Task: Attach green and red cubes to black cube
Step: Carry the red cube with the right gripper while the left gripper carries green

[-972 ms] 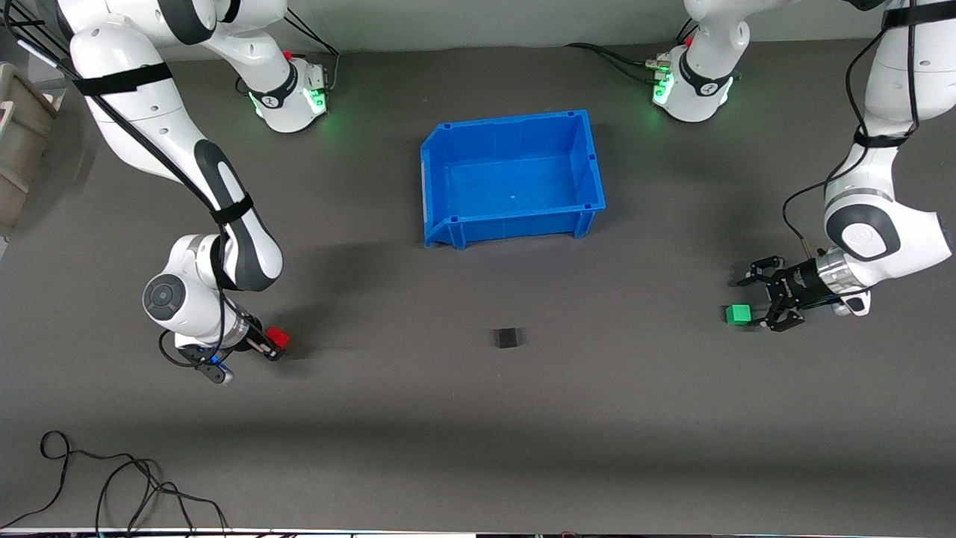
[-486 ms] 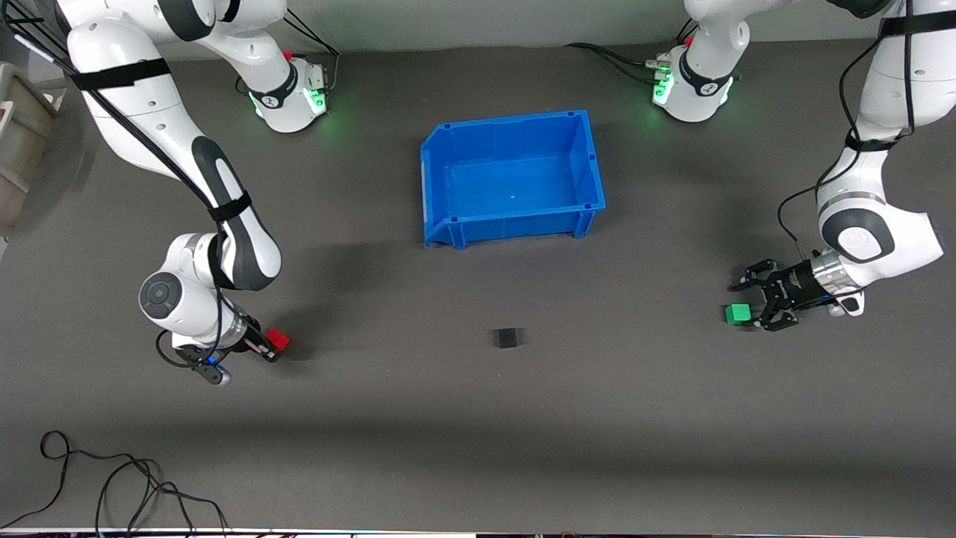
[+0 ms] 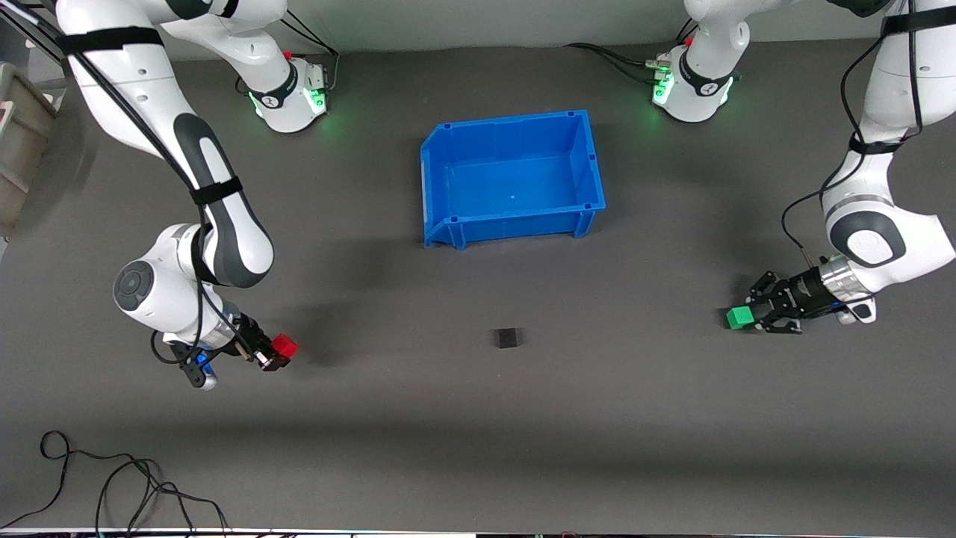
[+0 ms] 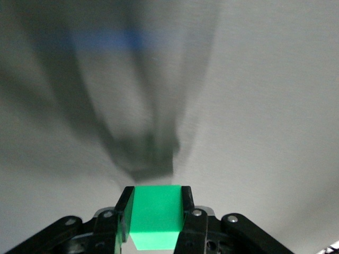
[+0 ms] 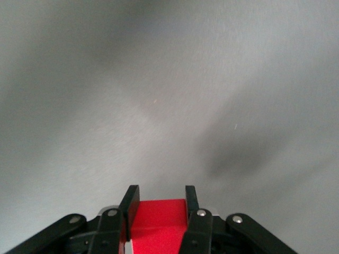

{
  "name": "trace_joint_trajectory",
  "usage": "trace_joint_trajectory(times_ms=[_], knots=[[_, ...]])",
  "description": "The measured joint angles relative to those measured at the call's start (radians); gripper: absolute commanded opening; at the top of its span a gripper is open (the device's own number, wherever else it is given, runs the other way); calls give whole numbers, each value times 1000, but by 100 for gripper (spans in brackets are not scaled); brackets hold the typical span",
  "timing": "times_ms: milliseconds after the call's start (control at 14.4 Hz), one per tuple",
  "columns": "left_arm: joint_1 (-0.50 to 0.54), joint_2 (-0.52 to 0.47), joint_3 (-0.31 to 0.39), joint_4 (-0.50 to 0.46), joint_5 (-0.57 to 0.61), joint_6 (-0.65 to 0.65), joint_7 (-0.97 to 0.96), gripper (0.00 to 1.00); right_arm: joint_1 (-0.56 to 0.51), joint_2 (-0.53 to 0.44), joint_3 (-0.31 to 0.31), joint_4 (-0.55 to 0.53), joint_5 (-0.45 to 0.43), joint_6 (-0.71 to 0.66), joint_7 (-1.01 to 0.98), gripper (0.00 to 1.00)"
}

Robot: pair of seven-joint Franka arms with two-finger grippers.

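Note:
The black cube [image 3: 507, 338] lies on the dark table mat between the two arms, nearer to the front camera than the blue bin. My left gripper [image 3: 749, 317] is shut on the green cube [image 3: 739, 317] at the left arm's end of the table, low over the mat. In the left wrist view the green cube [image 4: 156, 216] fills the gap between both fingers [image 4: 186, 198]. My right gripper [image 3: 278, 351] is shut on the red cube [image 3: 284, 346] at the right arm's end. The red cube [image 5: 158, 222] sits clamped between the fingers [image 5: 128, 203] in the right wrist view.
A blue bin [image 3: 435, 187] stands open in the middle of the table, toward the arms' bases. Loose black cables [image 3: 112, 486] lie near the front edge at the right arm's end. A beige container [image 3: 19, 142] stands off the mat at that end.
The left gripper has shut on the green cube. The right arm has shifted a little toward the front camera with the red cube held.

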Motion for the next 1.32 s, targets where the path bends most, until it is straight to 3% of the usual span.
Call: trace_joint_trajectory(times_ms=[208,417,903,1319], knots=[[-9,-3,-3,50,15,-62,-34,25,21,-4,1,102,1,-151,230,0],[-42,-7,-7,117,109,-142,-92,24,71,0,3,186,1,-245,453,0],[-220,-3,-11,166,136,-167,-142,22,243,43,5,251,-62,-263,866,0],[-360,21,-13,177,136,-78,-240,18,369,218,6,419,-70,-262,1177,0]])
